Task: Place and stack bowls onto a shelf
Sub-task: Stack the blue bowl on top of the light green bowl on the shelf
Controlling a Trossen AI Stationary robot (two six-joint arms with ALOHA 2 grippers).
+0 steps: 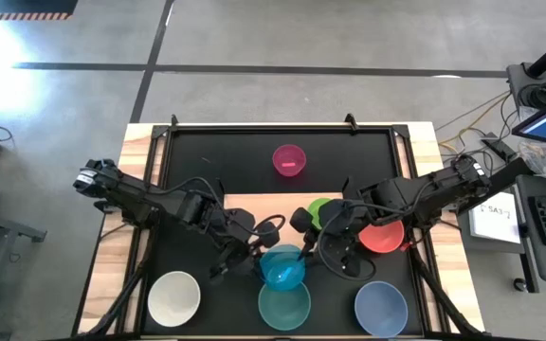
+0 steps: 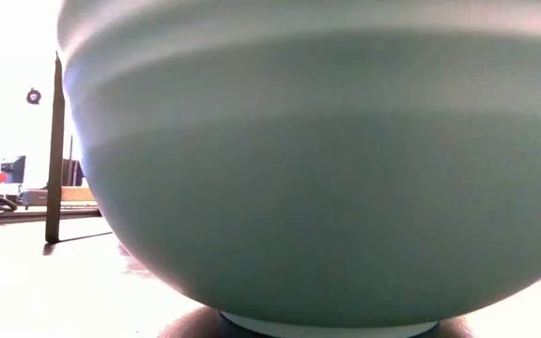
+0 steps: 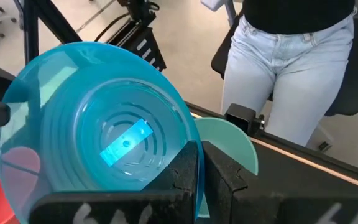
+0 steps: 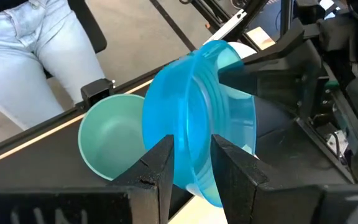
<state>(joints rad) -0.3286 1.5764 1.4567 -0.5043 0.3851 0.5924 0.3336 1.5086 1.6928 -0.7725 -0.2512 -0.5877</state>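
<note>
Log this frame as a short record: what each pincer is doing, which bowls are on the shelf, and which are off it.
left pincer: shut on blue bowl rim
right pincer: open around the same bowl's opposite rim
on shelf: green bowl
off shelf, tabletop: magenta bowl, red bowl, white bowl, teal bowl, grey-blue bowl
background: a person in jeans

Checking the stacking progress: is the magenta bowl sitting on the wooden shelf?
No: the magenta bowl sits alone on the black tabletop, apart from the shelf.
</note>
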